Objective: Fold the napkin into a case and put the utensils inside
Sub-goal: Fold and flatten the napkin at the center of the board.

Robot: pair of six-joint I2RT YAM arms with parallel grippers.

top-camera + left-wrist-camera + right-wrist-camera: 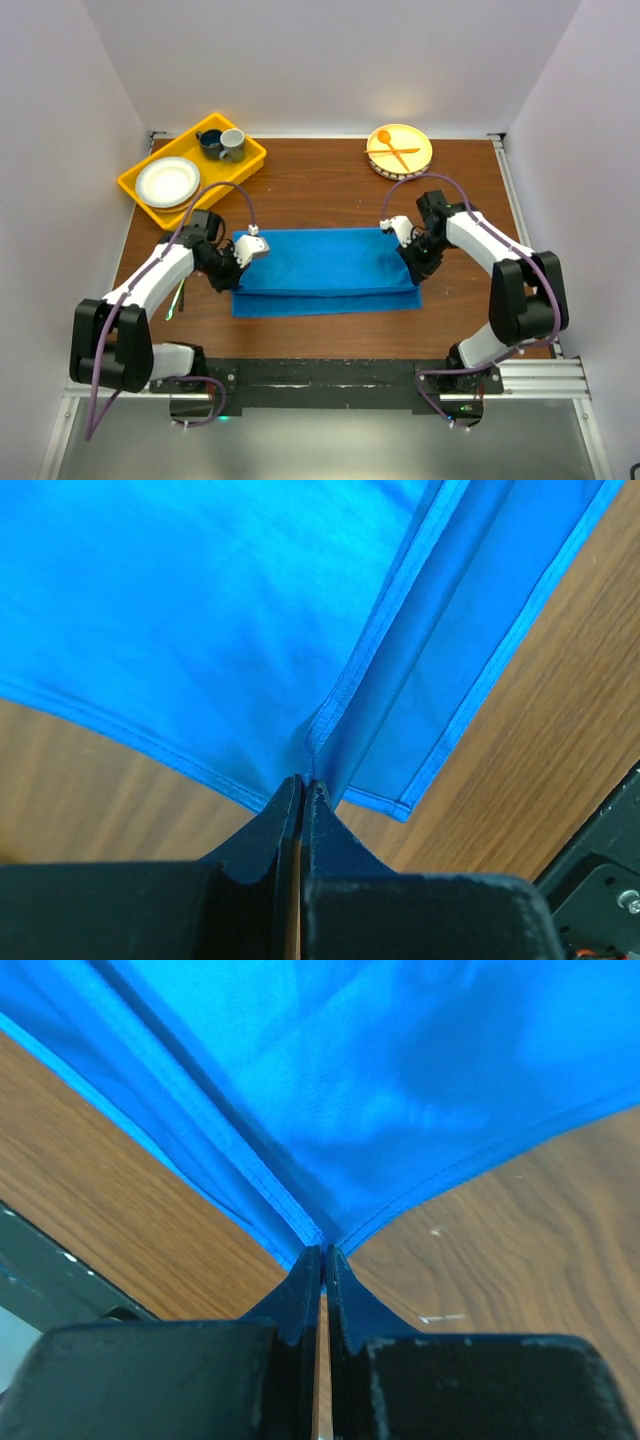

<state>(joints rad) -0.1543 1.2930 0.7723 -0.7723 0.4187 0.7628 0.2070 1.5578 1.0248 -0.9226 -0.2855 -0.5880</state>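
Yellow is the colour of the tray [222, 175] at the far left of the brown wooden table [320, 190]. In the tray there is a white plate [167, 182]. Beside it are a dark blue cup [209, 143] and a grey cup [233, 143], touching each other. At the far right sits a round pale yellow plate [425, 148]. An orange spoon [385, 137] and an orange fork [395, 152] lie crossed on it.

The blue napkin [325, 270] lies in the middle of the table, between the two arms. It is folded into a long wide strip. The top layer does not cover it all, so a lower layer peeks out along the near side.

The left gripper [302, 780] is at the left end of the napkin. Its two black fingers are squeezed together on a corner of the cloth, with only a thin line between them. The hemmed edges of the napkin run away from the tips.

The right gripper [324, 1250] is at the right end. Its fingers are squeezed together on a corner there too, and the blue cloth fans out from the tips over the wood.

Thin greenish shiny utensils [177, 300] lie on the table just beside the left arm, well apart from the napkin. They are too small and too hidden to tell spoon from fork.
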